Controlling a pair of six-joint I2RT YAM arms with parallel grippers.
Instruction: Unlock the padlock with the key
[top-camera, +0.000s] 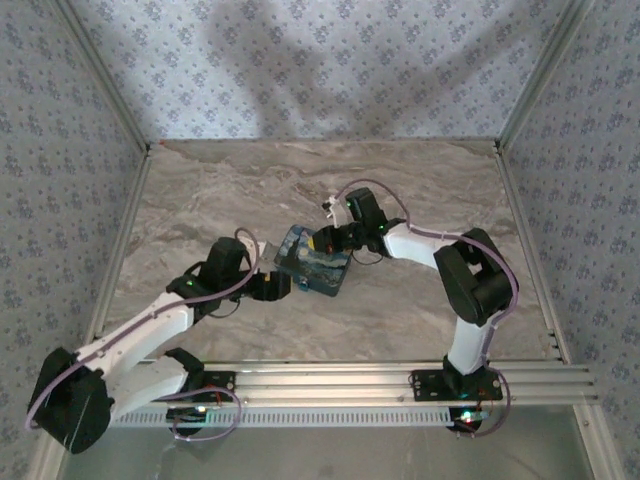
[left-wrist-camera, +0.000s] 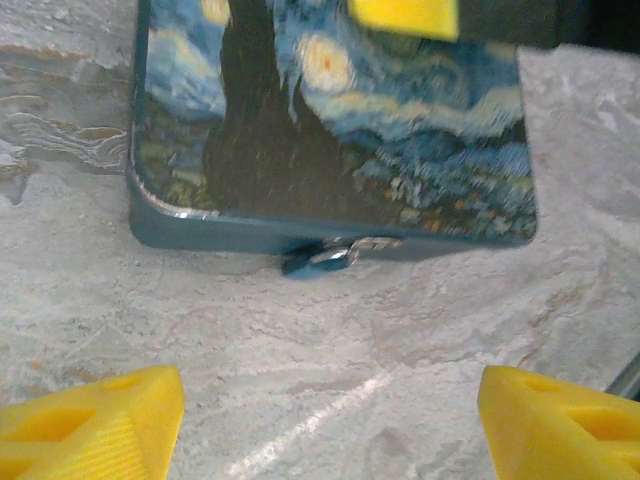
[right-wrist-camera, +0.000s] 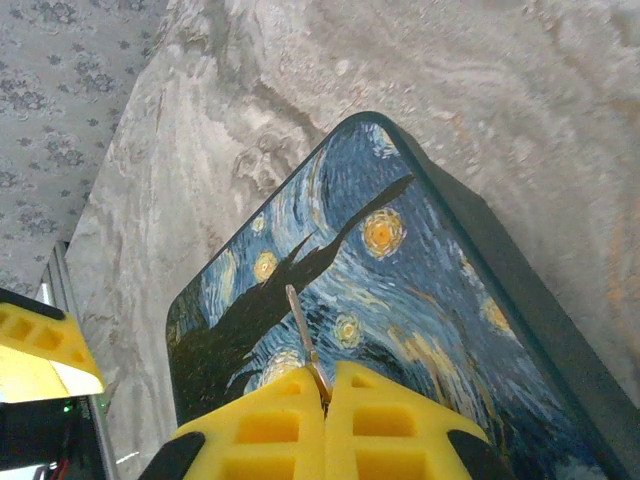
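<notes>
The padlock, tiny and blue-grey with a silver shackle, hangs at the near side wall of the starry-night box, low against the marble. My left gripper stands open a short way in front of it, nothing between its yellow fingers. My right gripper is shut on the key, whose thin metal blade sticks out over the box lid. From above, the left gripper is at the box's left side and the right gripper is over its far edge.
The box sits mid-table on the marble top. Patterned walls with metal corner posts enclose the back and sides. An aluminium rail runs along the near edge by the arm bases.
</notes>
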